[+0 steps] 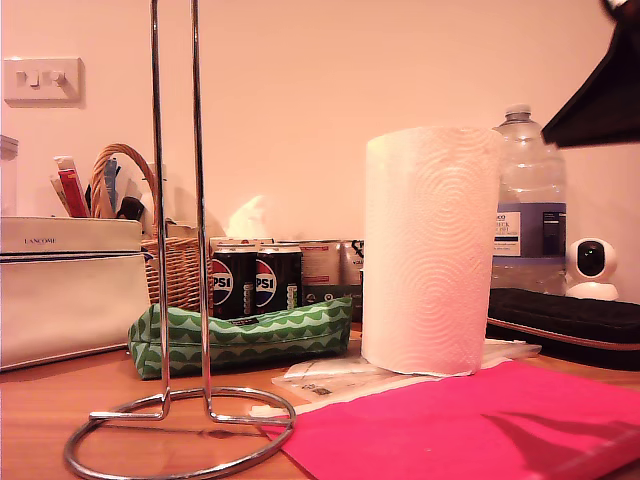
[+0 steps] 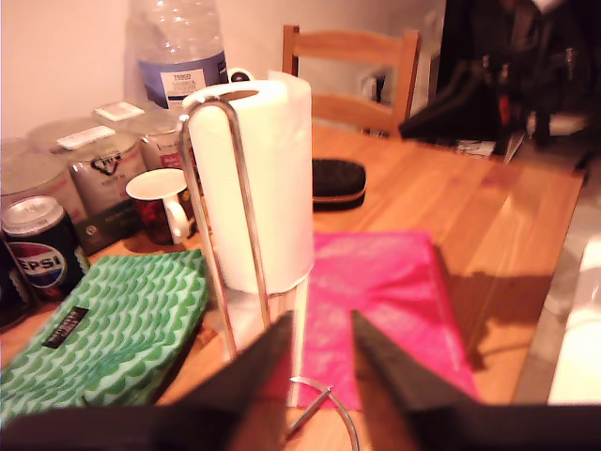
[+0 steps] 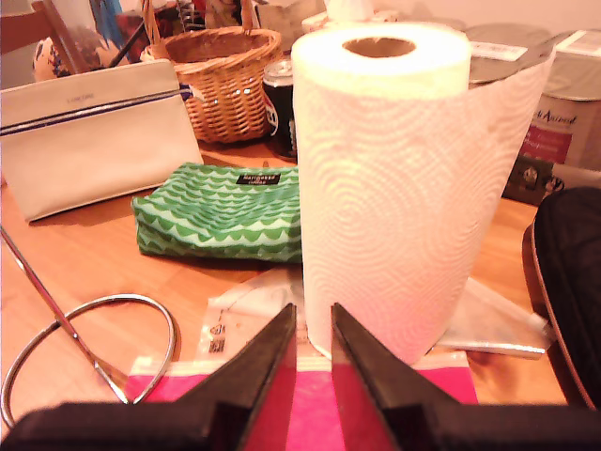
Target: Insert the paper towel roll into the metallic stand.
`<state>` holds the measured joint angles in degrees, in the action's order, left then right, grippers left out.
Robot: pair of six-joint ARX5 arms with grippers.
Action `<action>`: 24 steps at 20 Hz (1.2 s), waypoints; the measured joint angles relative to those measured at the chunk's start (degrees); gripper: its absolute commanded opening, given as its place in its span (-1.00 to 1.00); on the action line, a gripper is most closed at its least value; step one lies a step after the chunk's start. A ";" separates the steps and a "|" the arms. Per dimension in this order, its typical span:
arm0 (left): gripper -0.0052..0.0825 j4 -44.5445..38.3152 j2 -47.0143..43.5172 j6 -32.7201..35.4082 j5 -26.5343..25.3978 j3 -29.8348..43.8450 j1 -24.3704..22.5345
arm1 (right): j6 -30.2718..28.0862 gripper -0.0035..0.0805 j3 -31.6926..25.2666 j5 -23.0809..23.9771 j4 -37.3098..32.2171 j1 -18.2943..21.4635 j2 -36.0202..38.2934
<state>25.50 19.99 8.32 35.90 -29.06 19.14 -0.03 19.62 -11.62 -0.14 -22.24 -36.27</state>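
The paper towel roll (image 1: 430,260) stands upright on the wooden table, partly on white papers at the pink mat's edge. The metallic stand (image 1: 201,250) is at the exterior view's left, bare, a short way from the roll. My first gripper (image 2: 321,324) is open and holds nothing. It looks past the stand's loop (image 2: 199,216) at the roll (image 2: 268,178) behind. My second gripper (image 3: 313,315) is open by a narrow gap, low in front of the roll (image 3: 394,188) without touching it. The stand's ring base (image 3: 172,329) lies off to one side.
A green pouch (image 1: 240,340), Pepsi cans (image 1: 255,285), a wicker basket (image 1: 175,260) and a white case (image 1: 70,290) sit behind the stand. A water bottle (image 1: 530,200) and a black case (image 1: 570,320) are near the roll. A dark arm part (image 1: 600,90) hangs at the exterior view's upper right.
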 measured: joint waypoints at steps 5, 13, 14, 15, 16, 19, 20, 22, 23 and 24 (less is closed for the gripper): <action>0.02 -2.82 2.62 -0.52 -0.83 0.00 0.00 | 0.00 -0.69 0.00 0.00 -0.57 0.00 0.00; 0.02 -11.06 15.98 -1.18 -0.96 0.00 0.00 | 0.00 -0.69 0.00 -0.13 -2.75 0.00 0.00; 0.02 -11.43 17.22 -1.36 -0.61 0.00 0.00 | 0.00 -0.69 0.00 -0.24 -2.78 0.00 0.00; 0.02 -12.13 18.51 -1.42 -0.37 0.00 0.00 | 0.00 -0.69 0.00 -0.26 -2.78 0.00 0.00; 0.02 -12.52 19.58 -1.79 -0.39 0.00 0.00 | 0.00 -0.69 0.00 -0.26 -2.78 0.02 0.00; 0.02 -13.16 21.40 -1.77 -0.44 0.02 0.00 | 0.00 -0.69 0.00 -0.26 -2.78 0.02 0.00; 0.02 -14.16 21.40 -1.68 -0.39 0.13 0.00 | 0.00 -0.69 0.00 -0.26 -2.78 0.02 0.00; 0.02 -17.38 21.35 -0.94 -0.31 0.87 0.00 | 0.00 -0.69 0.00 -0.26 -2.80 0.00 0.00; 0.02 -19.23 21.27 -0.63 -0.26 2.14 0.00 | 0.00 -0.69 0.00 -0.26 -2.80 0.02 0.00; 0.02 -21.38 21.22 -0.50 -0.15 4.11 0.00 | 0.00 -0.69 0.00 -0.26 -2.80 0.00 0.00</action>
<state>4.12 41.21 7.81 35.75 -24.95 19.14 -0.03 19.62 -11.88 -2.94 -22.24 -36.27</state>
